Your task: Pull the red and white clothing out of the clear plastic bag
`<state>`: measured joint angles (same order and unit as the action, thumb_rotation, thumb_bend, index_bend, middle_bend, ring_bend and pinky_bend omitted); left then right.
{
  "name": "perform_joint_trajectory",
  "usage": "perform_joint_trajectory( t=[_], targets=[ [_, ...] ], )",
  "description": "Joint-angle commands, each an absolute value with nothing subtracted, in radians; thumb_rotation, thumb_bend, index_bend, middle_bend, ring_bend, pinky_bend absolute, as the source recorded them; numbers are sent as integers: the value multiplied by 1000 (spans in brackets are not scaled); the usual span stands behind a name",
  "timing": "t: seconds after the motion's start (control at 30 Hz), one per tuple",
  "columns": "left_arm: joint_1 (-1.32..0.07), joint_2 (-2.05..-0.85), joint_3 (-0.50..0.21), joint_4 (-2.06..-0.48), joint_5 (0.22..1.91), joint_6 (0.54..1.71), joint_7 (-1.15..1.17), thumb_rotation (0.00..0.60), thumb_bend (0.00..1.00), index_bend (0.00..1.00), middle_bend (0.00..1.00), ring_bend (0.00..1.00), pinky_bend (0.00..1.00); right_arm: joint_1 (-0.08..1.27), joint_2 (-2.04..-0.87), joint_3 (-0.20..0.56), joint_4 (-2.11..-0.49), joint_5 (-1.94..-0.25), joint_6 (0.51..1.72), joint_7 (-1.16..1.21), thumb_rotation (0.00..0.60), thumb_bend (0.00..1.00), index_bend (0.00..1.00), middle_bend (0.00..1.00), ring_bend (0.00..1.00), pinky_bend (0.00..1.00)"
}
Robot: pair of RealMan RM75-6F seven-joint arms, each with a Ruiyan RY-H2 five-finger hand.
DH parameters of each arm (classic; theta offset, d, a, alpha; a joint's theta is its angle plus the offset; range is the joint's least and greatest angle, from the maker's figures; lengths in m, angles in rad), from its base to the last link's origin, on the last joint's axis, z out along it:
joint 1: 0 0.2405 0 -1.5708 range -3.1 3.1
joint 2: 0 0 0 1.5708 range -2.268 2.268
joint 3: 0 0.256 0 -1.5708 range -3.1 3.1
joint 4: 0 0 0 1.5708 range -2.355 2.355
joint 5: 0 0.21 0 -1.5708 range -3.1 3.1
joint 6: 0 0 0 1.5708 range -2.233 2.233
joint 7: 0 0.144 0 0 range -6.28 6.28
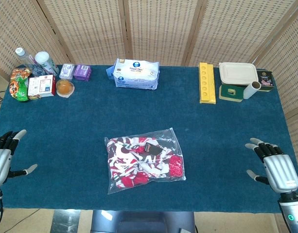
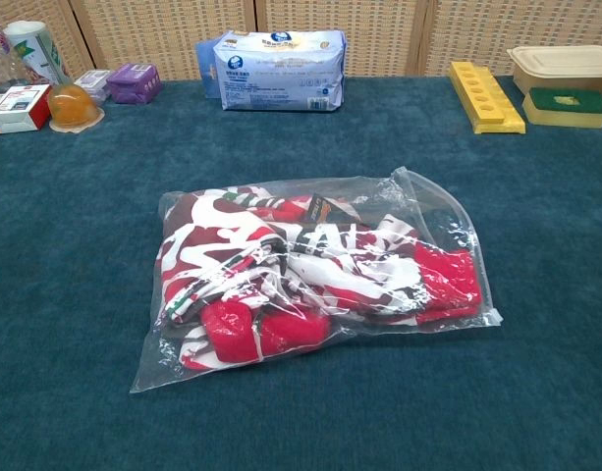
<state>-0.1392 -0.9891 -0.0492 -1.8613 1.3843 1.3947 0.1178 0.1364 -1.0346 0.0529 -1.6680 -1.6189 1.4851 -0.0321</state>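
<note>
Bagged clothing on the table, both hands empty.

The bag (image 1: 145,159) lies flat at the table's (image 1: 226,141) near-middle, the clothing (image 1: 139,160) wholly inside it. Left hand (image 1: 4,155) hovers well left of the bag, fingers spread, grasping nothing; right hand (image 1: 275,167) well right of it, likewise released.

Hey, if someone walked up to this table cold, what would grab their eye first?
Most likely the clear bag lying mid-table, stuffed with crumpled red and white clothing, bright against the blue cloth. Next, the two robot hands, left hand and right hand, held open above the table's near corners, well away from the bag. Behind, the blue-and-white wipes pack and a yellow tray stand out along the far edge.
</note>
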Motion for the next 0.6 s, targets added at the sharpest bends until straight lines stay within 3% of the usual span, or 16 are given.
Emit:
perform_joint_trajectory(
  t=[0.03,0.33,0.6],
  targets=[
    [-143,-993,-50,-1861,1379,1387,120,600,117,69,124,59,95,139,-1036,54,-1667,-1617,1482,-29,600,189,280,234,296,297],
    [-158,-997,-47,-1867,1396,1365,120,600,117,69,124,58,95,137,-1038,53,-1658,-1620,1490,-23,600,188,280,234,296,297],
    [-226,-1007,-44,-1894,1454,1273,120,600,118,69,124,58,95,126,-1034,45,-1657,-1630,1507,-15,600,190,280,234,296,297]
  ],
)
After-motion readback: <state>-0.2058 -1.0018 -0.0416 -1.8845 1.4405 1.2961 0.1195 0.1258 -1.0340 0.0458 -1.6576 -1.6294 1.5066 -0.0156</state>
